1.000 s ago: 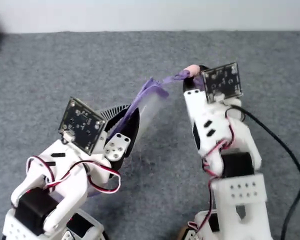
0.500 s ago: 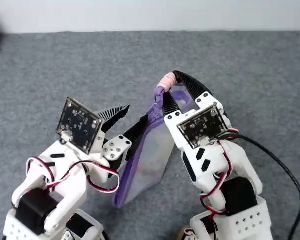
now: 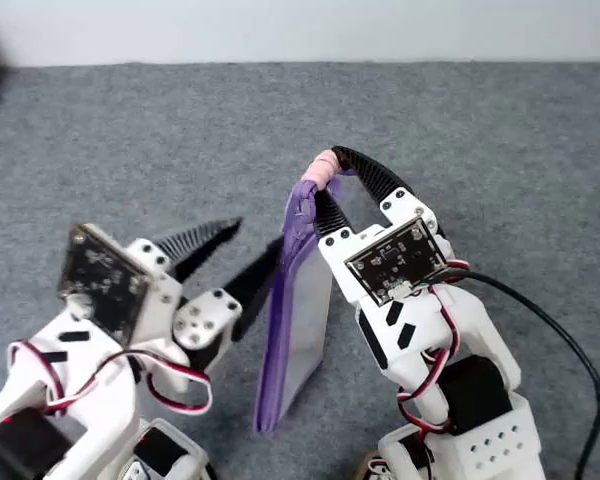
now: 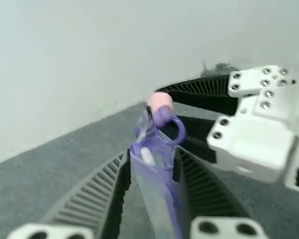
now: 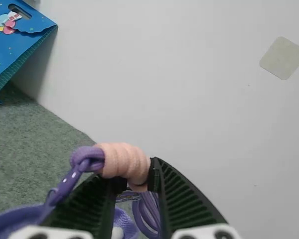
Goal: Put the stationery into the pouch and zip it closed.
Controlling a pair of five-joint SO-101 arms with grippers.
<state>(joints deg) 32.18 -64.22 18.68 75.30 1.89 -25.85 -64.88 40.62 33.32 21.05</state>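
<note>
Your right gripper [image 3: 330, 180] has its jaws clamped on the pull tab [image 5: 122, 160], a stubby pink cylinder with a wound, thread-like surface, pinched right at the tips of the ribbed black fingers [image 5: 182, 199]. A purple cord loop [image 5: 84, 160] runs from the tab's end down to the zipper. From that grip the pouch [image 3: 300, 310] hangs edge-on and nearly upright above the table, a flat rectangle of clear, slightly frosted film bound in purple, its top corner at the tab and its lower corner down between your two arms. Your left gripper [image 3: 258, 235] has its jaws well apart; its fingers [image 4: 99, 191] are the same black ribbed wedges on white plastic brackets. In the left wrist view the pouch's purple edge sits in the gap between them, and from above the nearer fingertip lies against or just beside that edge; you cannot tell which. A pale shape shows through the film, too blurred to name. The table [image 3: 130, 130] is covered in coarse grey felt-like carpet, backed by a smooth white wall [image 5: 189, 74]. A blue paper bag [image 5: 12, 35] stands at the wall.
</note>
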